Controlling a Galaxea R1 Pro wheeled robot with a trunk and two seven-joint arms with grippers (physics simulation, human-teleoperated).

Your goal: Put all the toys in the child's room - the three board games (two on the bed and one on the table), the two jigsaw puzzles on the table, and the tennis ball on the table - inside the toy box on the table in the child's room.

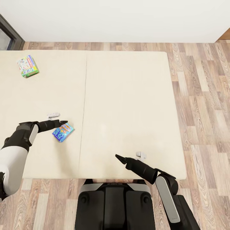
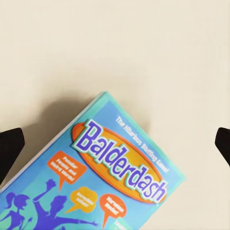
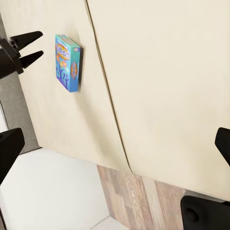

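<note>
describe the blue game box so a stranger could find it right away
Start at the wide beige bed. On its left half, near the front edge, the blue Balderdash box lies flat just past the left claw. The only other box, the green-white Monopoly, sits far back near the left edge.

Two board games [image 1: 63, 132] on bed [image 1: 127, 105]

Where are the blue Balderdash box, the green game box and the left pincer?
Blue Balderdash box [image 1: 63, 132]: head view, middle of its cover.
Green game box [image 1: 27, 65]: head view, centre of its printed lid.
Left pincer [image 1: 64, 122]: head view, midway between its fingertips.
</note>
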